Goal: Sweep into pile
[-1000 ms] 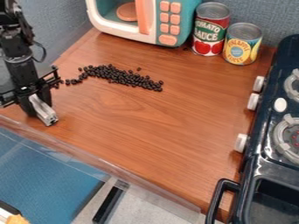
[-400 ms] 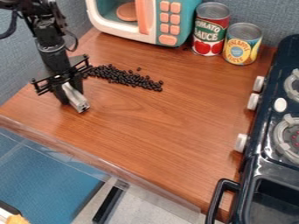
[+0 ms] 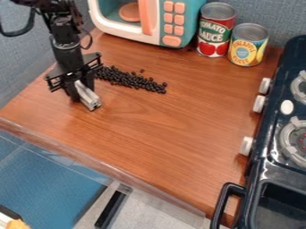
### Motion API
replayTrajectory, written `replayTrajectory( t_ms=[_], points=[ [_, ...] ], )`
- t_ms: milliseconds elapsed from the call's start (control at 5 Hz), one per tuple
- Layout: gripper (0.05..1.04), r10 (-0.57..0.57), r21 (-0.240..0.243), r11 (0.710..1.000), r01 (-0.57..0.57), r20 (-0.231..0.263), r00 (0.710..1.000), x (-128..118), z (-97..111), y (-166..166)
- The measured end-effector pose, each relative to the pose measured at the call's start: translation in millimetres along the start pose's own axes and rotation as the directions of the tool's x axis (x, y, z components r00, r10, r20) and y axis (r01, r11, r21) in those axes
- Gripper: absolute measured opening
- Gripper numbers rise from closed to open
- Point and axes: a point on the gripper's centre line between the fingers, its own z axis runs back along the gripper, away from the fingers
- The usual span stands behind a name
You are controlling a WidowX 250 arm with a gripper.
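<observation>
Black, the gripper (image 3: 82, 88) is hanging at left, closed around a silvery bar (image 3: 89, 97). Dark beans (image 3: 133, 80) are lying in a slanting band, upper left of centre. A toy microwave (image 3: 171, 22) is standing at top, two cans (image 3: 215, 33) upper right, a stove (image 3: 275, 129) along the right edge.

The brown wooden table (image 3: 161, 129) has a toy microwave (image 3: 146, 22) at 12 o'clock and two cans (image 3: 215, 33) at 1 o'clock. Small black beans (image 3: 133, 79) lie in a long bunch at 11 o'clock. A dark toy stove (image 3: 270, 154) is at 3 o'clock.
</observation>
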Motion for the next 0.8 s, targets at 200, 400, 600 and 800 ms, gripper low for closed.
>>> replayTrajectory(
  t_ms=[200, 400, 600, 800],
  points=[
    [0.385, 0.012, -0.007, 1.0, -0.012, 0.004, 1.0, 3, -2, -12],
    [0.385, 0.036, -0.018, 0.999, -0.036, -0.003, 0.999, 5, -3, -27],
    [0.385, 0.045, -0.028, 0.999, -0.046, -0.013, 0.999, 6, -2, -38],
    [0.385, 0.052, -0.029, 0.998, -0.052, -0.016, 0.999, 3, -2, -39]
  ],
)
